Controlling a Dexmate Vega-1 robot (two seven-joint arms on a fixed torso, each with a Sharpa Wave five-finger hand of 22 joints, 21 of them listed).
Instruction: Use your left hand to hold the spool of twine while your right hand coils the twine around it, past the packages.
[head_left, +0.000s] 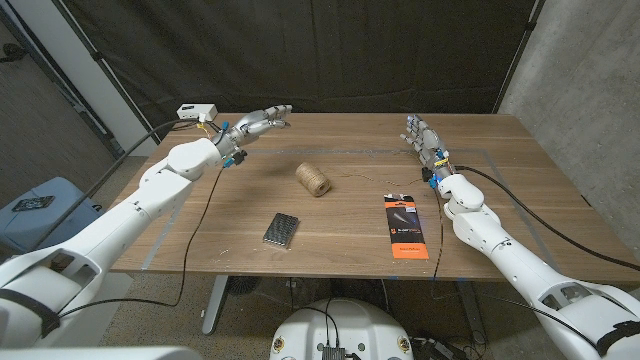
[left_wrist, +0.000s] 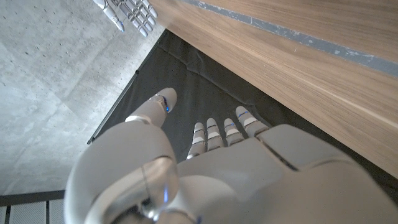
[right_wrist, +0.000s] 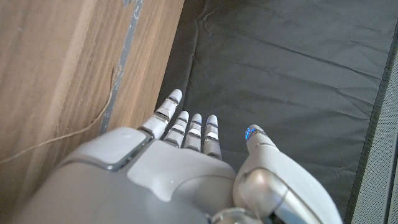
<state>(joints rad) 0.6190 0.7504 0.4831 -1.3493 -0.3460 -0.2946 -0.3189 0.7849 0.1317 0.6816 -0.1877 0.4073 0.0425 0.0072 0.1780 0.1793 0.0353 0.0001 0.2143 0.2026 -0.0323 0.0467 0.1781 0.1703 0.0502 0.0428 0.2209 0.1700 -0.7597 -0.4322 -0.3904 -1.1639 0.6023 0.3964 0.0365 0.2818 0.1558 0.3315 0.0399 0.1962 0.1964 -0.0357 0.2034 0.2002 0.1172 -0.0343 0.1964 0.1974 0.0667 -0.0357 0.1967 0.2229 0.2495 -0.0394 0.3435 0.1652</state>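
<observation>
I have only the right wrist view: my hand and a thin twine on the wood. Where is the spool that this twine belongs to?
Observer: In the head view, the spool of twine sits near the middle of the table, on the robot's left of your right hand and apart from it.
Operator: Does the left hand hold the spool already?
Observer: No. The left hand is near the table's far edge, fingers stretched out, holding nothing, and clearly apart from the spool.
</observation>
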